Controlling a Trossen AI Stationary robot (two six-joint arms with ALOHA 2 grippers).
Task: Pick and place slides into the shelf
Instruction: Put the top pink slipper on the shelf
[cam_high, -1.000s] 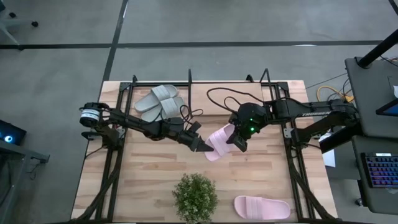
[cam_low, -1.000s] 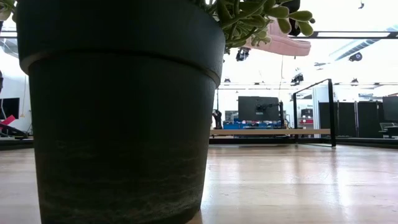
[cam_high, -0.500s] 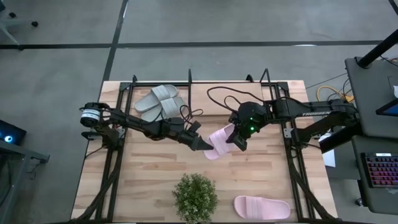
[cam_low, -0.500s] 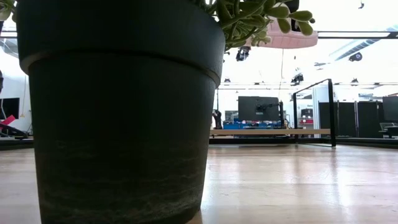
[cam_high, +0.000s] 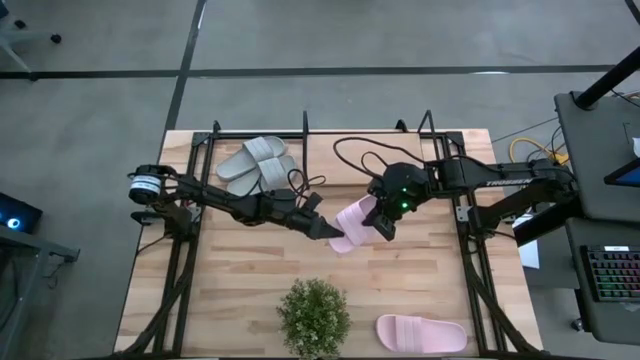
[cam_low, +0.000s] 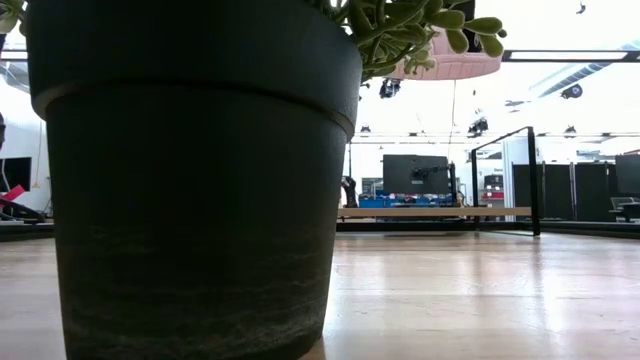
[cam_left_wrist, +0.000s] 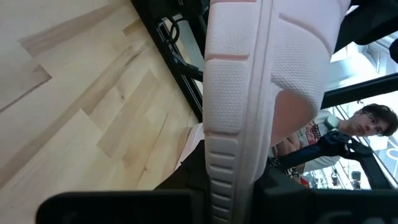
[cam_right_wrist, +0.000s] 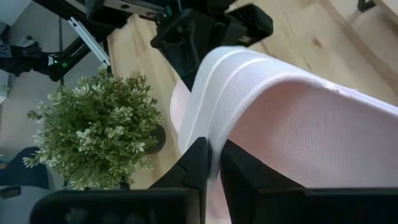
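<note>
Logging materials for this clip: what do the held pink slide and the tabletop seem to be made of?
Pink slide: apparently soft moulded foam or rubber, matte, with pebbled strap texture and ribbed sole edge. Tabletop: light wood planks, visible grain and joints, with a slight sheen in the low view.

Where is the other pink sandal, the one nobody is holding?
From above, the loose pink slide lies flat near the table's front edge on the right arm's side, just right of the potted plant and well away from the shelf.
</note>
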